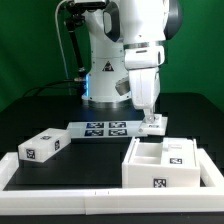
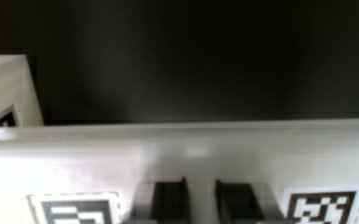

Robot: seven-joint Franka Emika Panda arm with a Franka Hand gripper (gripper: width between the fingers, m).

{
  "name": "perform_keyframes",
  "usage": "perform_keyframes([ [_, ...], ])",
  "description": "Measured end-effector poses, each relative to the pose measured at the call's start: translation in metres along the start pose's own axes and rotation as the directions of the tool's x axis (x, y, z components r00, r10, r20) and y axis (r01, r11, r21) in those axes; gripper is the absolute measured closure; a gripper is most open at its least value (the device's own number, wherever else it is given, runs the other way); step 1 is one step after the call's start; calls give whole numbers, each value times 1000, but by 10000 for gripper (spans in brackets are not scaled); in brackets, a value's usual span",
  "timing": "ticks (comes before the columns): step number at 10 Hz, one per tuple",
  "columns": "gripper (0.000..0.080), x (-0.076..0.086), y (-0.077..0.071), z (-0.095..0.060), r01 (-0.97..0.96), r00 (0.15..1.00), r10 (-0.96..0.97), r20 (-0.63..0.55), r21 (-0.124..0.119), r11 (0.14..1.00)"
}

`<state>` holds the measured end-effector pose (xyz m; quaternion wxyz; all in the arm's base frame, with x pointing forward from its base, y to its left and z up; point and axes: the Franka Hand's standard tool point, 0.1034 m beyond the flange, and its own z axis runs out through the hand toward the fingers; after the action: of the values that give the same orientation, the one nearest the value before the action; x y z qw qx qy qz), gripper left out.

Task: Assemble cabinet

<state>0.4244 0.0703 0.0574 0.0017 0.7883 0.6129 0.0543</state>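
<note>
The hand has closed on a small white tagged block.
The large white box-shaped plastic cabinet lies open-side up by the counter's front corner, exterior view's right, likely awaiting parts; the hand is nearly closed.

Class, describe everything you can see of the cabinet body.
The cabinet is the biggest white piece, plastic-looking: a box lying open side up, with inner partitions. Black-and-white tags show on its near face and top. It rests on the dark table at the exterior view's right. The gripper hangs just behind it; contact unclear.
</note>
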Motion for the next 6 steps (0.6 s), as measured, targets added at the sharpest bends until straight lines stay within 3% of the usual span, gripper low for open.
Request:
perform_keyframes([
  [1, 729, -1, 6, -1, -21, 1000, 21, 14, 18, 1000],
  [6, 729, 1, 12, 0, -34, 999, 34, 15, 21, 999],
])
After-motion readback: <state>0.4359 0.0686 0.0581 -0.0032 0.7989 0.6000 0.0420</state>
